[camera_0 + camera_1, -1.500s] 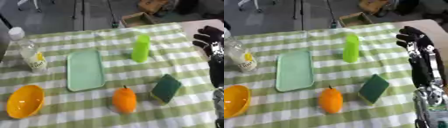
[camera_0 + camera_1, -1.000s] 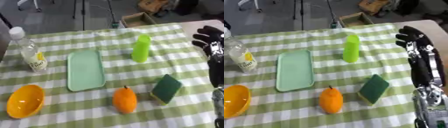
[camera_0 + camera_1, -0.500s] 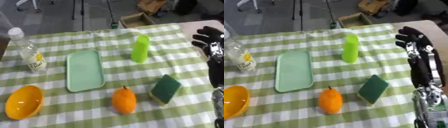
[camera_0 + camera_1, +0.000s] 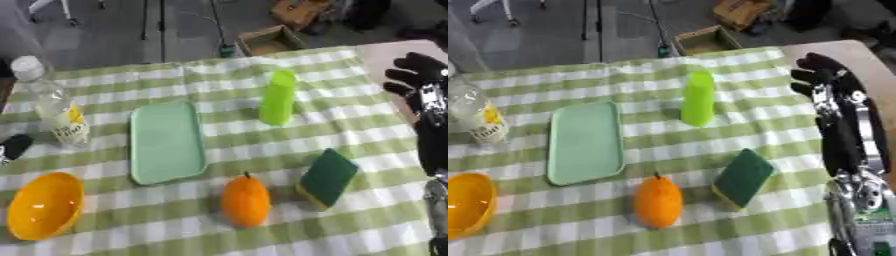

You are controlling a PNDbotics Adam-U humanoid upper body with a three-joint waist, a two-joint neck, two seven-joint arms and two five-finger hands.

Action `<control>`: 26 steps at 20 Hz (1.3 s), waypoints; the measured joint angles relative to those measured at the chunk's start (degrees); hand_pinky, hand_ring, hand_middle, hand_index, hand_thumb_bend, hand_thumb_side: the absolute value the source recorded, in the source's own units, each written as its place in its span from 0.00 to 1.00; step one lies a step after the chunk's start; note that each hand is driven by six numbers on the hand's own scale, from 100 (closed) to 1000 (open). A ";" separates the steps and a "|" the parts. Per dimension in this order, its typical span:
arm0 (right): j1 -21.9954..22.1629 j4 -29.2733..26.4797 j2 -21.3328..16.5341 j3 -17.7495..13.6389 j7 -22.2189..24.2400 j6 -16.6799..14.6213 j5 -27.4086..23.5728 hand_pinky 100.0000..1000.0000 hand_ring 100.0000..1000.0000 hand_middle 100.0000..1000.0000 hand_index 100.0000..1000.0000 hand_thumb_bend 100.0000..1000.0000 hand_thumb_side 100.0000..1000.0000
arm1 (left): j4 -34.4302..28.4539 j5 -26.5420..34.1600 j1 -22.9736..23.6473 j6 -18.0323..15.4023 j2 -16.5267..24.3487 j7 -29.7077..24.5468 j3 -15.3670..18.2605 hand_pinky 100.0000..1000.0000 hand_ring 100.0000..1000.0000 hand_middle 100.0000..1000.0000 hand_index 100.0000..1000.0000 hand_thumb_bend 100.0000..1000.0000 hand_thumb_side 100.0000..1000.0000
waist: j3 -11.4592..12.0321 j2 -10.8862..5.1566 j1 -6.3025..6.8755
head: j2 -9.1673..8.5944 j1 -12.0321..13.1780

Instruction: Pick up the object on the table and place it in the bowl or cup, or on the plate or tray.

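An orange fruit point(image 4: 245, 200) lies on the green checked cloth near the front. A dark green sponge point(image 4: 329, 177) lies just right of it. The pale green tray point(image 4: 166, 142) is at the centre left, a tall lime cup point(image 4: 278, 97) stands behind, and an orange bowl point(image 4: 42, 205) sits at the front left. My right hand point(image 4: 826, 76) hovers over the table's far right edge, fingers relaxed and holding nothing, well away from the fruit. At the left edge a small black shape point(image 4: 14, 147) pokes in, seemingly part of my left hand.
A clear plastic bottle point(image 4: 54, 110) with a yellow label stands at the back left, close to the tray. My right forearm point(image 4: 856, 165) runs down the right side. Beyond the table's far edge is floor with a cardboard box point(image 4: 273, 40).
A black shape has come into sight at the left edge beside the bottle. The right hand and the things on the table have stayed where they were.
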 measured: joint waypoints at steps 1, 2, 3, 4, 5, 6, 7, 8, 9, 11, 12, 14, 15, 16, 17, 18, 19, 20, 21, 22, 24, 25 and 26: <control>-0.01 0.00 0.00 0.00 0.01 0.01 0.00 0.76 0.76 0.74 0.81 0.00 0.61 | 0.45 -0.67 0.02 -0.15 0.34 -0.86 -0.69 0.94 0.91 0.99 1.00 1.00 0.87 | -0.10 0.00 0.00 | 0.00 0.01; -0.01 0.00 0.00 0.01 0.03 0.02 0.00 0.76 0.76 0.74 0.81 0.00 0.61 | 1.10 -1.43 0.02 -0.39 0.58 -1.70 -1.39 0.94 0.92 0.99 1.00 1.00 0.85 | -0.27 0.00 0.00 | 0.00 0.01; -0.01 0.00 0.00 0.01 0.06 0.02 0.00 0.76 0.76 0.74 0.81 0.00 0.61 | 1.92 -2.32 0.02 -0.72 0.83 -2.75 -2.14 0.94 0.92 0.99 1.00 1.00 0.85 | -0.42 0.00 0.00 | 0.00 0.01; -0.02 0.00 0.00 0.01 0.07 0.01 0.00 0.76 0.76 0.74 0.81 0.00 0.61 | 2.77 -3.34 0.02 -1.08 1.04 -3.90 -2.81 0.94 0.92 0.99 1.00 1.00 0.84 | -0.50 0.00 0.00 | -0.01 0.02; -0.02 0.00 0.00 0.01 0.09 0.00 0.00 0.76 0.76 0.74 0.81 0.00 0.61 | 3.56 -4.37 0.02 -1.44 1.10 -5.13 -3.40 0.94 0.92 0.99 1.00 1.00 0.84 | -0.53 0.00 0.00 | -0.01 0.03; -0.02 0.00 0.00 0.01 0.10 -0.01 -0.01 0.76 0.76 0.74 0.81 0.00 0.61 | 4.14 -5.31 0.01 -1.77 1.23 -6.29 -3.83 0.94 0.94 1.00 1.00 1.00 0.83 | -0.58 0.00 0.00 | -0.01 0.04; -0.03 0.00 0.00 0.01 0.12 -0.03 -0.01 0.76 0.76 0.74 0.81 0.00 0.61 | 4.78 -6.31 0.01 -2.07 1.45 -7.42 -4.30 0.94 0.93 1.00 1.00 1.00 0.83 | -0.65 0.00 0.00 | -0.01 0.05; -0.04 0.00 0.00 0.01 0.15 -0.05 -0.01 0.76 0.76 0.74 0.81 0.00 0.61 | 5.52 -7.40 0.01 -2.34 1.56 -8.43 -4.80 0.94 0.93 0.99 1.00 1.00 0.83 | -0.71 0.00 0.00 | -0.02 0.07; -0.04 0.00 0.00 0.01 0.16 -0.05 -0.01 0.76 0.76 0.74 0.81 0.00 0.61 | 6.18 -8.27 0.01 -2.55 1.57 -9.02 -5.21 0.94 0.93 0.99 1.00 1.00 0.83 | -0.73 0.00 0.00 | -0.02 0.08; -0.06 0.00 0.00 0.01 0.18 -0.06 -0.02 0.76 0.76 0.74 0.81 0.00 0.61 | 7.46 -9.76 0.01 -2.82 1.67 -9.51 -5.90 0.93 0.93 0.99 1.00 1.00 0.83 | -0.77 0.00 0.00 | -0.02 0.09; -0.07 0.00 0.00 0.01 0.19 -0.06 -0.02 0.76 0.76 0.74 0.81 0.00 0.61 | 8.05 -10.26 0.01 -2.88 1.69 -9.50 -6.15 0.93 0.93 0.99 1.00 1.00 0.82 | -0.82 0.00 0.00 | -0.03 0.11; -0.08 0.00 0.00 0.01 0.20 -0.07 -0.02 0.76 0.76 0.74 0.81 0.00 0.61 | 9.18 -10.94 0.01 -3.08 1.69 -9.29 -6.65 0.93 0.93 0.99 1.00 1.00 0.82 | -0.94 0.00 0.00 | -0.03 0.14; -0.08 0.00 0.00 0.01 0.21 -0.06 -0.02 0.76 0.76 0.74 0.81 0.00 0.61 | 9.63 -11.11 0.01 -3.19 1.69 -9.19 -6.79 0.93 0.93 0.99 1.00 1.00 0.82 | -0.97 0.00 0.00 | -0.03 0.16; -0.09 0.00 0.00 0.01 0.22 -0.06 -0.02 0.76 0.76 0.74 0.81 0.00 0.61 | 10.03 -11.27 0.01 -3.30 1.69 -9.07 -6.97 0.93 0.92 0.98 1.00 1.00 0.80 | -0.97 0.00 0.00 | -0.03 0.16; -0.10 0.00 0.00 0.01 0.23 -0.05 -0.02 0.76 0.76 0.74 0.81 0.00 0.61 | 10.38 -11.45 0.01 -3.44 1.69 -9.13 -7.04 0.93 0.92 0.98 1.00 1.00 0.80 | -0.97 0.00 0.00 | -0.03 0.16; -0.11 0.00 0.00 0.02 0.24 -0.05 -0.02 0.76 0.76 0.74 0.81 0.00 0.61 | 10.67 -11.59 0.02 -3.61 1.69 -9.35 -7.15 0.92 0.92 0.98 1.00 1.00 0.80 | -0.95 0.00 0.00 | -0.03 0.16; -0.12 0.00 0.00 0.02 0.26 -0.04 -0.02 0.76 0.76 0.74 0.81 0.00 0.61 | 10.84 -11.77 0.02 -3.76 1.69 -9.78 -7.29 0.92 0.92 0.98 1.00 1.00 0.80 | -0.89 0.00 0.00 | -0.03 0.17; -0.16 0.00 0.00 0.02 0.27 -0.04 -0.02 0.76 0.76 0.74 0.81 0.00 0.61 | 10.94 -12.01 0.02 -3.88 1.69 -10.30 -7.32 0.93 0.92 0.98 1.00 1.00 0.79 | -0.78 0.00 0.00 | -0.03 0.17; -0.26 0.00 0.00 0.02 0.29 -0.05 -0.02 0.76 0.76 0.74 0.81 0.00 0.61 | 10.94 -12.19 0.06 -3.96 1.69 -10.93 -7.32 0.93 0.92 0.98 1.00 1.00 0.79 | -0.68 0.00 0.00 | -0.03 0.17; -0.31 0.00 0.00 0.02 0.31 -0.06 -0.02 0.76 0.76 0.74 0.81 0.00 0.61 | 10.92 -12.45 0.19 -4.01 1.69 -11.67 -7.32 0.93 0.92 0.98 1.00 1.00 0.79 | -0.62 0.00 0.00 | -0.03 0.17; -0.32 0.00 0.00 0.02 0.33 -0.08 -0.03 0.76 0.76 0.74 0.81 0.00 0.61 | 10.57 -13.00 0.58 -4.02 1.69 -13.36 -7.32 0.93 0.92 0.98 1.00 1.00 0.78 | -0.52 0.00 0.00 | -0.03 0.17; -0.33 0.00 0.00 0.02 0.33 -0.08 -0.03 0.76 0.76 0.74 0.81 0.00 0.61 | 10.26 -13.27 0.75 -3.99 1.69 -14.22 -7.32 0.93 0.92 0.98 1.00 1.00 0.78 | -0.44 0.00 0.00 | -0.03 0.17; -0.34 0.00 0.00 0.02 0.33 -0.08 -0.03 0.76 0.76 0.74 0.81 0.00 0.61 | 9.95 -13.55 0.97 -3.95 1.69 -15.02 -7.32 0.92 0.92 0.98 1.00 1.00 0.78 | -0.38 0.00 0.00 | -0.03 0.17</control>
